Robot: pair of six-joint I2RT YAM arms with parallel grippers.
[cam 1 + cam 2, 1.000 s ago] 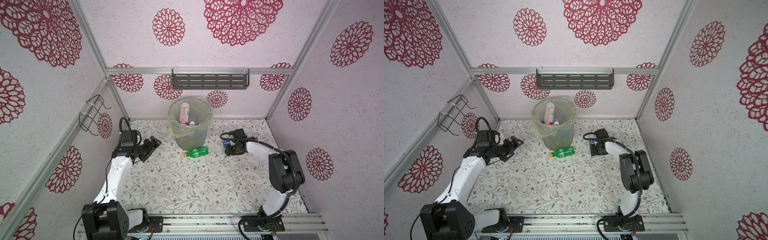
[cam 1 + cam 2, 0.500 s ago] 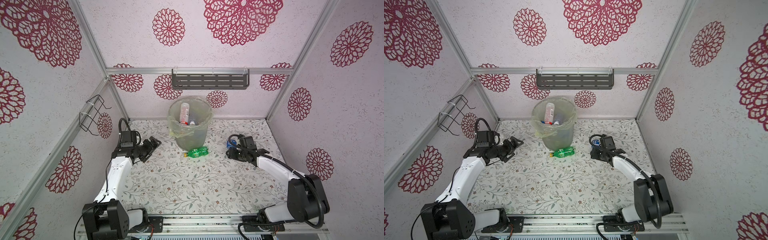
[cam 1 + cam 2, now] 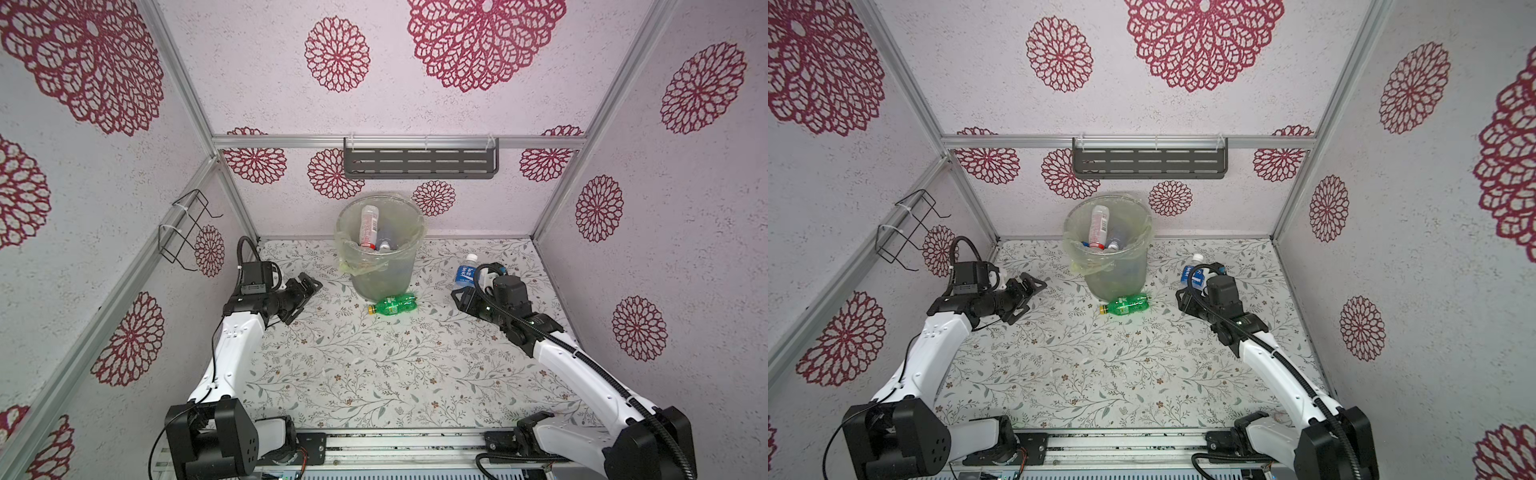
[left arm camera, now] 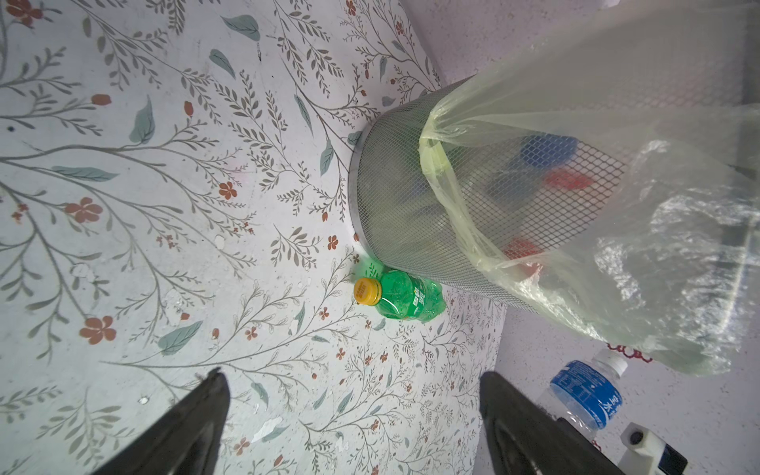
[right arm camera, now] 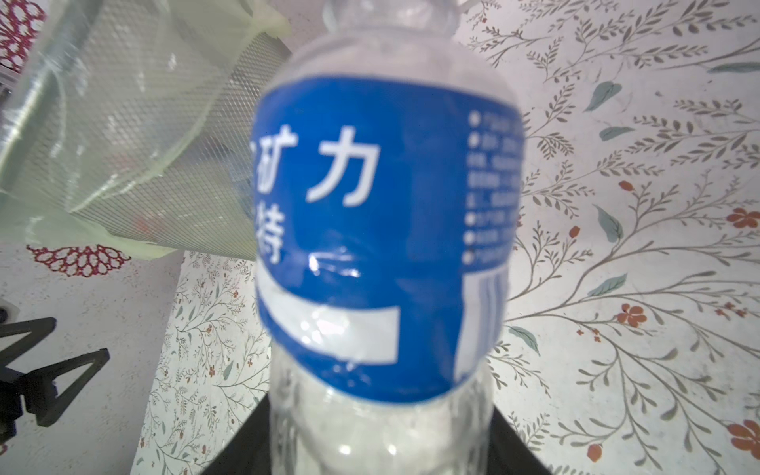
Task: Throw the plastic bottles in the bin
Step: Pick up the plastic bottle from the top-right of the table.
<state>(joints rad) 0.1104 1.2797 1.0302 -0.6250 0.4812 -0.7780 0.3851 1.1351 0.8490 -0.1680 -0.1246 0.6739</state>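
blue-labelled clear bottle [image 3: 466, 272] is right of centre in a top view, the right fingers [image 5: 514, 456] clenched low on its thin body; it could tilt or slip short of the bin [image 3: 390, 278] at upper centre. green bottle [image 3: 392, 304] lies at the bin's base; left fingers [image 4: 185, 432] released, empty.

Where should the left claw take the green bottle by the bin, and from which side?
Probably across its labelled middle, from above: the green bottle lies flat, cap toward the left claw, with the bin close behind it.
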